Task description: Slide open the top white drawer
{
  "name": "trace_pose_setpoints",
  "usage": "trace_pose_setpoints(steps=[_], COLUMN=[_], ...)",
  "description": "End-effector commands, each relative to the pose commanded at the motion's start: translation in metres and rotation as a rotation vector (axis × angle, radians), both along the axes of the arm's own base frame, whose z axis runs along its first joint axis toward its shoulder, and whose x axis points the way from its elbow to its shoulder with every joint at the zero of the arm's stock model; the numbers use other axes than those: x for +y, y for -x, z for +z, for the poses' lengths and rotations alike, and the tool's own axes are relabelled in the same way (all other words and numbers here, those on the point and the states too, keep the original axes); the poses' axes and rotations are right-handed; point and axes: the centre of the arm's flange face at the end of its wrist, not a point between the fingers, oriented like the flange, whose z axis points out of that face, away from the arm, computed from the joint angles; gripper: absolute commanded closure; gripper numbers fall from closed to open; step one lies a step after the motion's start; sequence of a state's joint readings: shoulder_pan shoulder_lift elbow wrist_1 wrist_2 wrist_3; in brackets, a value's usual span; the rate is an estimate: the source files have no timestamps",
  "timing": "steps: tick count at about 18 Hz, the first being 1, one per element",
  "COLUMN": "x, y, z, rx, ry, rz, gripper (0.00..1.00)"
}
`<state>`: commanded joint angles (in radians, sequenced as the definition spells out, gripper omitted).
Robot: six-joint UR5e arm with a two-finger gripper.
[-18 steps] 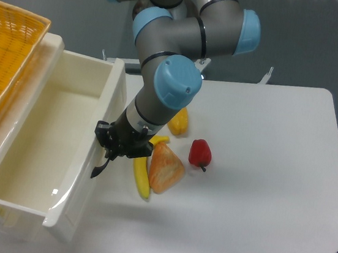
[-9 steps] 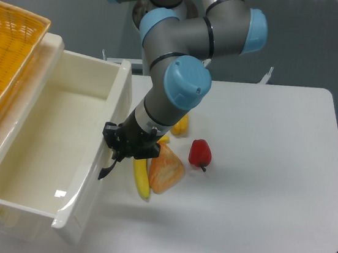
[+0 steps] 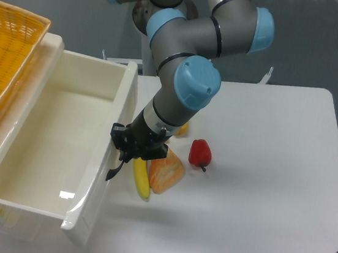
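Top white drawer [image 3: 62, 144], far out of its cabinet with the bare box interior exposed, its panelled front now further out over the desk [image 3: 259, 193] than one second ago. The end effector [image 3: 130, 149] sits at the drawer front, clamped on the curved black handle [image 3: 113, 170], whose lower tip shows just below it; both have travelled together toward the fruit, so the pull is judged effective and the opening step largely complete. Just beyond the end effector, on the side away from the drawer, lie a banana [image 3: 140, 181] and an orange-pink wedge of fruit [image 3: 165, 170], well below the advancing front. Farther out on that side rest a red pepper [image 3: 200, 153] and a yellow fruit [image 3: 181, 128], partly hidden by the arm. Behind the drawer, on the cabinet top, stands the yellow wicker basket [image 3: 8, 51].
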<state>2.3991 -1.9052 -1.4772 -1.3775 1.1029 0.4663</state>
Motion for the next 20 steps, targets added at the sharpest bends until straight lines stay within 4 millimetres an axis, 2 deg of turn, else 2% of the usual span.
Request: trace_pose_setpoints(steps=[1,2,4,9,13,18,20], x=[-0.001,-0.001,-0.001,-0.002,-0.003,-0.01,-0.017], y=[0.001,0.003,0.003,0.004,0.01,0.021,0.029], z=[0.0,0.001,0.001,-0.001,-0.006,-0.006,-0.003], rx=[0.0,0.002,0.001,-0.002,-0.008,-0.008,-0.004], ry=[-0.001,-0.004,-0.005,-0.003,0.003,0.003,-0.001], rz=[0.0,0.003,0.003,0.006,0.014,0.034,0.051], gripper=[0.8,0.65,0.53,0.47,0.38,0.24,0.14])
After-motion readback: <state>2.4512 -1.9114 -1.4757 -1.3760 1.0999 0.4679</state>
